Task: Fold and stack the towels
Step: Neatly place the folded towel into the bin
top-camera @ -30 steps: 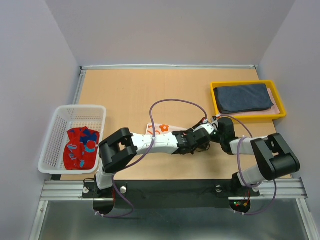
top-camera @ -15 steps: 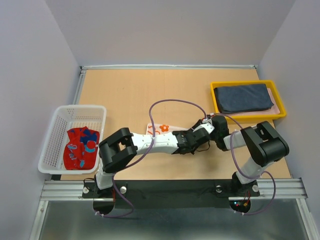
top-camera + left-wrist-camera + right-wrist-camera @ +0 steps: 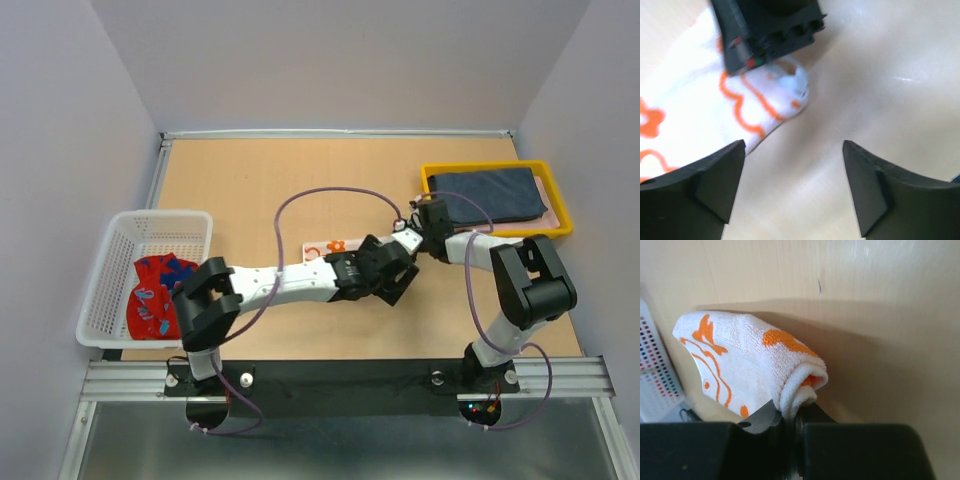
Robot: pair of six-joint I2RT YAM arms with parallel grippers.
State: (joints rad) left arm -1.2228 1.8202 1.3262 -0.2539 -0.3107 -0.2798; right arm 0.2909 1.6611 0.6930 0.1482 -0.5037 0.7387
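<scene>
Your right gripper (image 3: 792, 415) is clenched on a rolled edge of the fluffy white terry towel with orange flower outlines (image 3: 750, 360), which lies near the middle of the smooth tan wooden table (image 3: 250, 190). Your left gripper (image 3: 794, 145) hangs just beside it, its black wedge-shaped fingers spread wide and grasping nothing. A folded dark navy towel (image 3: 490, 195) lies in the yellow plastic tray (image 3: 497, 236). A crumpled red, blue-patched towel (image 3: 160, 295) sits in the white mesh basket (image 3: 120, 250).

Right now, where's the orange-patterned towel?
Centre of the top view: the orange-patterned towel lies between the white basket on the left and the yellow tray on the right, one corner pinched in the right fingers.
</scene>
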